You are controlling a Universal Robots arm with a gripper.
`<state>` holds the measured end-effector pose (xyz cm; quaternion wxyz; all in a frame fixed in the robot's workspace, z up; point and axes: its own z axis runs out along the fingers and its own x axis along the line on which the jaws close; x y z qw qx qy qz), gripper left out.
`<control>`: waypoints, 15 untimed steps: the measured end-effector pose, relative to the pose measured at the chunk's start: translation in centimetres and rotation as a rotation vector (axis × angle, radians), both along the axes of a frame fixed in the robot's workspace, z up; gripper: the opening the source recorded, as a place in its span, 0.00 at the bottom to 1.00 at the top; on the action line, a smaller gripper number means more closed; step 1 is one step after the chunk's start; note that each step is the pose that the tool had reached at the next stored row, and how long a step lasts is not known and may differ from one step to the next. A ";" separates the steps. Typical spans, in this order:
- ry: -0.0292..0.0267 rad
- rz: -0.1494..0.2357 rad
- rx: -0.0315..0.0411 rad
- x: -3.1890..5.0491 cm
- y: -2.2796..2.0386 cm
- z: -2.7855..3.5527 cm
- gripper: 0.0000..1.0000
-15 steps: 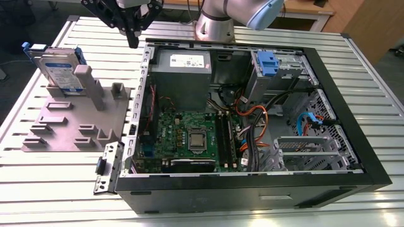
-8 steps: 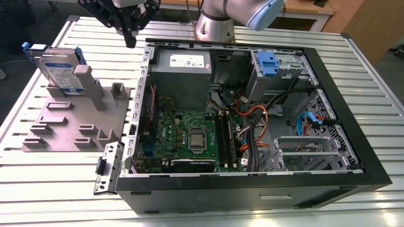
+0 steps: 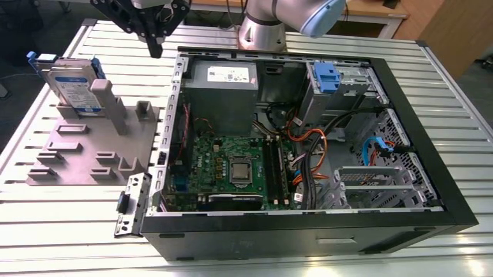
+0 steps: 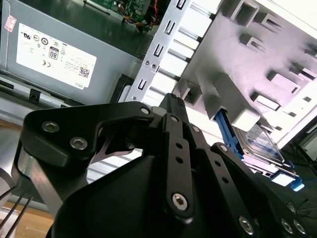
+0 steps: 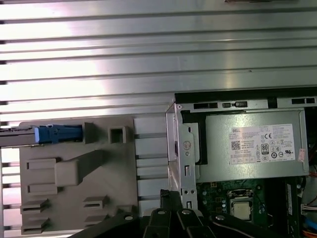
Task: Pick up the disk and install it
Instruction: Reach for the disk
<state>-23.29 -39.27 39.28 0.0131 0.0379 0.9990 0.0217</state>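
In the exterior view, the disk (image 3: 73, 86) is seen stood on edge in the grey holder (image 3: 92, 150) at the exterior view's left, with its label facing outward. The gripper (image 3: 156, 52) is held above with its fingers together, empty. In the second wrist view the disk is half hidden by the holder's posts. In the first wrist view it is shown edge-on, lying along the table's slats (image 5: 148, 59) and cut off at the frame.

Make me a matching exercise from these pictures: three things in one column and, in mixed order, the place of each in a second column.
Column one
1. disk
2. end effector
3. grey metal box

Column two
a. inside the computer case
b. raised above the table, holding nothing
c. standing upright in the grey holder

Pairs: 1-c; 2-b; 3-a
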 end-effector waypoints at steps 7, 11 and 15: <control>0.0000 -0.001 -0.0001 -0.32 0.38 -0.01 0.11; 0.0000 -0.002 0.0000 -0.37 0.72 -0.04 0.11; 0.0000 -0.002 -0.0001 -0.51 0.99 -0.06 0.11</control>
